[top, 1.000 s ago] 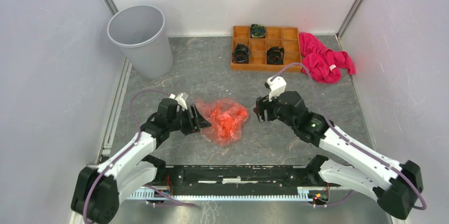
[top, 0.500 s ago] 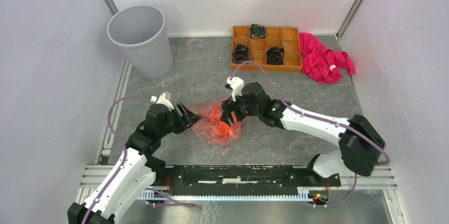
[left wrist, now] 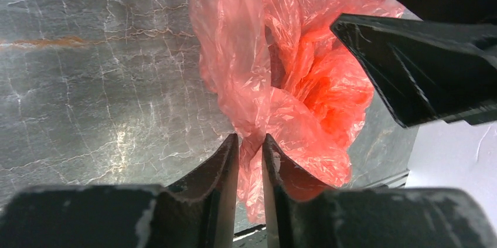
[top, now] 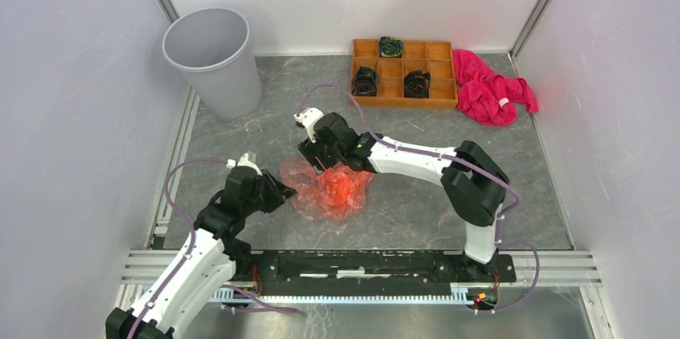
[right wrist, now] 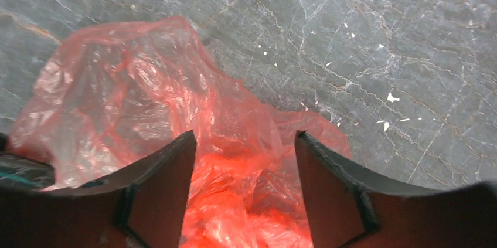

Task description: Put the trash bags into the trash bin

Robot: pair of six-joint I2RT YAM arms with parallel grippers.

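Observation:
The trash bag, a crinkly translucent red-orange bundle, lies on the grey table between the arms. My left gripper is at its left edge. In the left wrist view its jaws are pinched on a fold of the bag. My right gripper hovers at the bag's far side, pointing down. It stands open, its fingers astride the crumpled plastic without closing on it. Both right fingers show in the left wrist view. The light-grey trash bin stands upright at the far left.
An orange-brown compartment tray with dark rolls sits at the back. A magenta-pink cloth lies to its right. Side walls close in on both sides, and a metal rail runs along the near edge.
The right arm has swung left and forward over the bag. The left gripper drew back slightly and closed on the bag's left edge; the bag shifted a little left.

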